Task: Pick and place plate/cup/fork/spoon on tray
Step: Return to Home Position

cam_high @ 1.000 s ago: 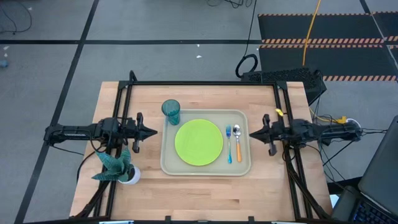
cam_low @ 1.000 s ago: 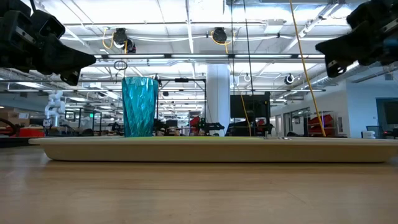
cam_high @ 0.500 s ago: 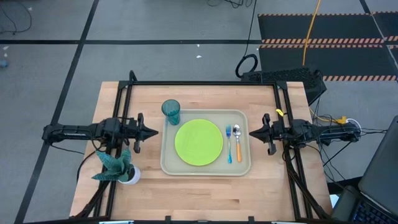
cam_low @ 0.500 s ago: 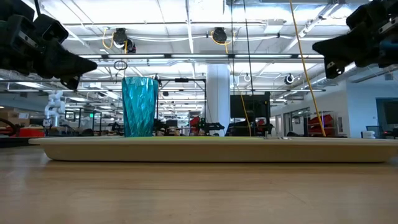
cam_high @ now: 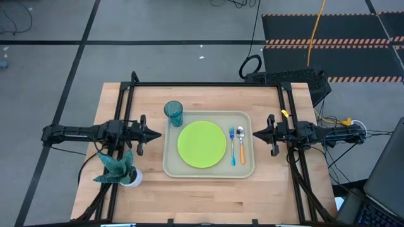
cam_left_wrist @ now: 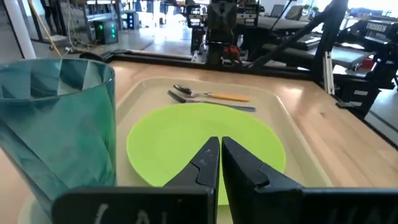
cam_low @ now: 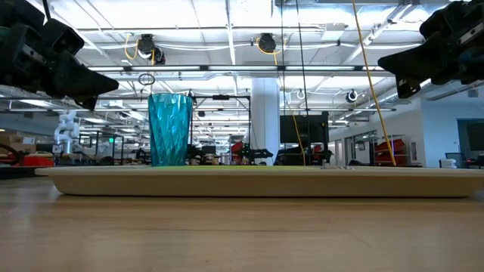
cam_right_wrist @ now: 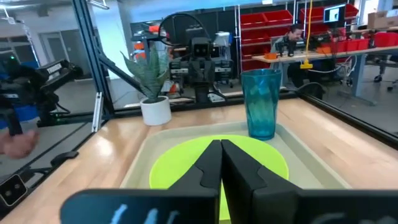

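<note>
Dark and pressed together, my left pincer (cam_high: pixel 152 133) and right pincer (cam_high: pixel 255 134) hover empty off either short end of the tray (cam_high: pixel 250 169). On it: plate (cam_high: pixel 202 144) in the middle, cup (cam_high: pixel 173 113) at the corner near my left, fork (cam_high: pixel 231 145) and spoon (cam_high: pixel 241 147) toward my right.

No text, label, brand or number can be read in any view. Pale marks on the dark bar (cam_left_wrist: pixel 137 208) (cam_right_wrist: pixel 155 211) in each wrist view are too blurred to make out.
</note>
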`<state>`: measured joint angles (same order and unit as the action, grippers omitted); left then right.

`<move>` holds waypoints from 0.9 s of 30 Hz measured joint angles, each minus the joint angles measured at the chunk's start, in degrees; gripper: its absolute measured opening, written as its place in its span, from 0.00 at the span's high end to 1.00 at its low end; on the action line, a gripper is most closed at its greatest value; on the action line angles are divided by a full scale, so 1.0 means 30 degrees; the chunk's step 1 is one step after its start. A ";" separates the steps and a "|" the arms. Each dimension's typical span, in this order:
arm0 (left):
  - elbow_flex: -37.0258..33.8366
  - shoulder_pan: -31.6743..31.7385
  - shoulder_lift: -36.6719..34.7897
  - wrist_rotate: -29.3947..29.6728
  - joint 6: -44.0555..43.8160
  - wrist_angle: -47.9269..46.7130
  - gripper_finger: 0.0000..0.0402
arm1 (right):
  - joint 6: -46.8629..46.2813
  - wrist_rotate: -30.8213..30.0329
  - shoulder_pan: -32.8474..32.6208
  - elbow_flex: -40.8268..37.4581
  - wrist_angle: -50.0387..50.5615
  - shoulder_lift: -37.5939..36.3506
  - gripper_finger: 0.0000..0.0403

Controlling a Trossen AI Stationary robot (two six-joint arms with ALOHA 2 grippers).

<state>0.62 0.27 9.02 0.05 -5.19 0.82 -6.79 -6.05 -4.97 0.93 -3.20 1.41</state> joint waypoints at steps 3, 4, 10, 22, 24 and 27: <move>0.0000 0.0007 -0.0007 0.0007 0.0590 0.0036 0.95 | -0.0007 0.0016 0.0000 -0.0009 0.0000 -0.0002 1.00; -0.0004 0.0007 -0.0007 0.0007 0.0763 0.0040 0.95 | -0.0007 0.0019 0.0000 -0.0009 0.0000 0.0001 1.00; -0.0007 0.0007 -0.0007 0.0015 0.0654 0.0066 0.95 | -0.0007 0.0030 0.0000 -0.0016 0.0000 0.0001 1.00; -0.0015 0.0007 -0.0007 0.0022 0.0656 0.0097 0.95 | -0.0007 0.0038 0.0000 -0.0023 0.0003 0.0001 1.00; -0.0015 0.0007 -0.0007 0.0022 0.0656 0.0102 0.95 | -0.0007 0.0038 0.0000 -0.0023 0.0000 0.0001 1.00; -0.0015 0.0007 -0.0007 0.0022 0.0656 0.0108 0.95 | -0.0007 0.0038 0.0000 -0.0023 0.0000 0.0001 1.00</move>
<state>0.58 0.30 8.99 0.12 -3.22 1.14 -6.81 -5.93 -4.97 0.86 -3.20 1.41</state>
